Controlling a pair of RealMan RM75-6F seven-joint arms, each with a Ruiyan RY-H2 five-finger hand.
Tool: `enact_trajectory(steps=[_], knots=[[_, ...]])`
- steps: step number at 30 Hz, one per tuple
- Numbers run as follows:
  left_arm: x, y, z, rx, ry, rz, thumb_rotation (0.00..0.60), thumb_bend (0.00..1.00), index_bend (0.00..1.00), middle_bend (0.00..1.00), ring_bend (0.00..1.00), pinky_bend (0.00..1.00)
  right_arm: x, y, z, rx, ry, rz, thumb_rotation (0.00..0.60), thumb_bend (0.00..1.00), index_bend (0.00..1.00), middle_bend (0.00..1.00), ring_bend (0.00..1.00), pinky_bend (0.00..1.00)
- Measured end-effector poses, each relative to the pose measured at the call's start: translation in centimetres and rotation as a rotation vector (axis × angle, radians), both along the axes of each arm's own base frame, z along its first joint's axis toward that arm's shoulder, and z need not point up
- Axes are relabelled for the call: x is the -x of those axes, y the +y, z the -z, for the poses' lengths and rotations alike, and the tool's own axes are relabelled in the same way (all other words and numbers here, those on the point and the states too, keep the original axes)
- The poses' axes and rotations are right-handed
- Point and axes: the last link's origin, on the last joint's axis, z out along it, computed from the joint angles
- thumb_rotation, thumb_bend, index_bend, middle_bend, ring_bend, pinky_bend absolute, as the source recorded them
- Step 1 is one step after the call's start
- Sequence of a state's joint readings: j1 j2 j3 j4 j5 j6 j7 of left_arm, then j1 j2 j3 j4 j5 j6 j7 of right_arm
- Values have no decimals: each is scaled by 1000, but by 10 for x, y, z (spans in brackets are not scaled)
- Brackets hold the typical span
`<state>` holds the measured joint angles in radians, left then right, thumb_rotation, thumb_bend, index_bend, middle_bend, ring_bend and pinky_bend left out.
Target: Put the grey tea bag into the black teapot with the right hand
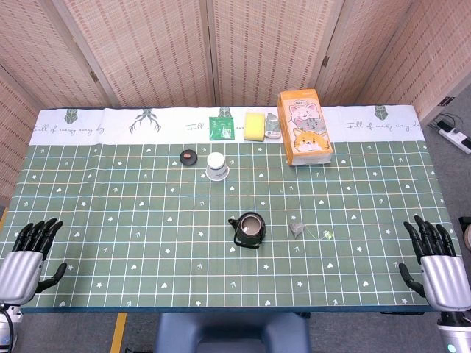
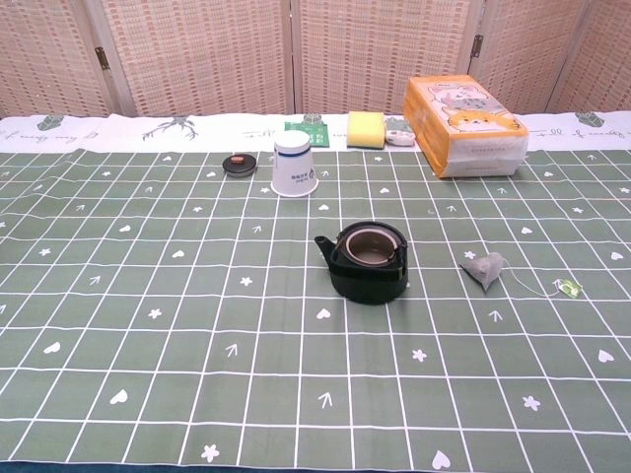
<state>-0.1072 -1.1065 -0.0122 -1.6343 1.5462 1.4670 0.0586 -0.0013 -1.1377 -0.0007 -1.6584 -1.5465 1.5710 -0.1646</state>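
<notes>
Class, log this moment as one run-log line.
stage: not started | right hand: open, at table edge | left hand: open | tea bag: on table, right of teapot | teapot: lidless

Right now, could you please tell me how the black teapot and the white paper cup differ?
The black teapot stands upright with its mouth open upward and lid off; the white paper cup stands upside down. The teapot is squat and dark with a spout; the cup is taller, pale and tapered. Both rest untouched on the green tablecloth.

white paper cup [image 2: 295,165] upside down | black lid [image 2: 239,164] beside it | yellow sponge [image 2: 366,129] | orange tissue pack [image 2: 463,125]
</notes>
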Motion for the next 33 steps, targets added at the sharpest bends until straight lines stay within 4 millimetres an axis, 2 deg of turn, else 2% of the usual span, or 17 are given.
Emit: enact_trajectory(steps=[7, 12, 14, 20, 27, 33], knots=[[0, -1, -4, -22, -3, -4, 600, 340, 28, 15, 0, 0, -6, -10, 4, -30, 9, -39, 600, 386, 34, 0, 1, 0], [-1, -1, -6, -29, -9, -1, 600, 340, 28, 15, 0, 0, -12, -30, 15, -112, 38, -70, 600, 387, 218, 0, 0, 0], [0, -2, -8, -32, -15, -3, 600, 340, 28, 15, 0, 0, -15, -41, 22, -154, 71, -79, 600, 387, 255, 0, 0, 0], [1, -3, -17, -55, -45, -7, 600, 340, 28, 15, 0, 0, -25, -70, 43, -220, 155, -103, 600, 386, 290, 0, 0, 0], [0, -3, -21, -60, -60, -4, 600, 340, 28, 15, 0, 0, -26, -90, 64, -272, 201, -98, 600, 387, 302, 0, 0, 0], [1, -3, -23, -62, -70, -7, 600, 340, 28, 15, 0, 0, -34, -107, 81, -306, 243, -115, 600, 387, 374, 0, 0, 0]])
